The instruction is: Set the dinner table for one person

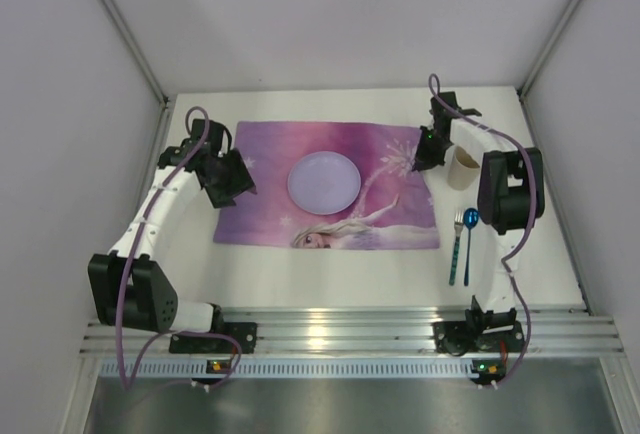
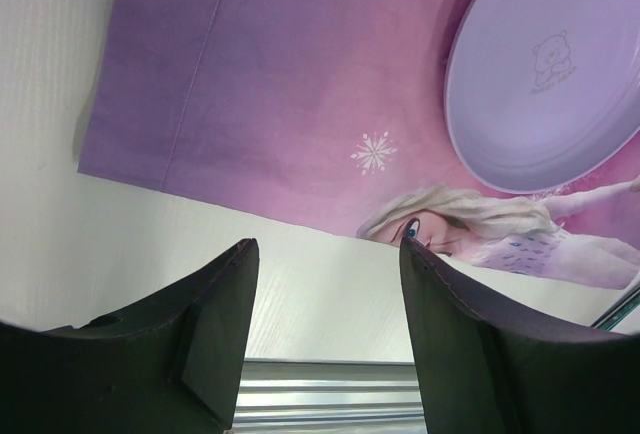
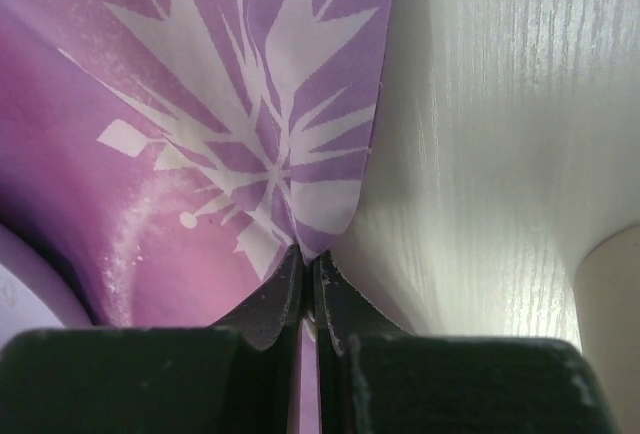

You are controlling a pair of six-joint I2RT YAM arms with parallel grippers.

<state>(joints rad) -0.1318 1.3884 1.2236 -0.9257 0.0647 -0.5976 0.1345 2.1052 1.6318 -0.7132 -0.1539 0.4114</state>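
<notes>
From above, the white counter (image 1: 330, 274) carries the placemat (image 1: 260, 209) in its middle with the plate (image 1: 324, 182) on it, the fork (image 1: 455, 249) and spoon (image 1: 470, 218) just beside its right edge and a cup (image 1: 463, 166) near its far right corner. In the left wrist view the left fingers (image 2: 220, 324) stand apart, empty, over bare counter beside the placemat. In the right wrist view the right fingers (image 3: 265, 304) are clamped on a raised fold of the placemat's right edge; to straighten it well, I would pull slowly and low, so the plate does not slide and the cup is not touched
</notes>
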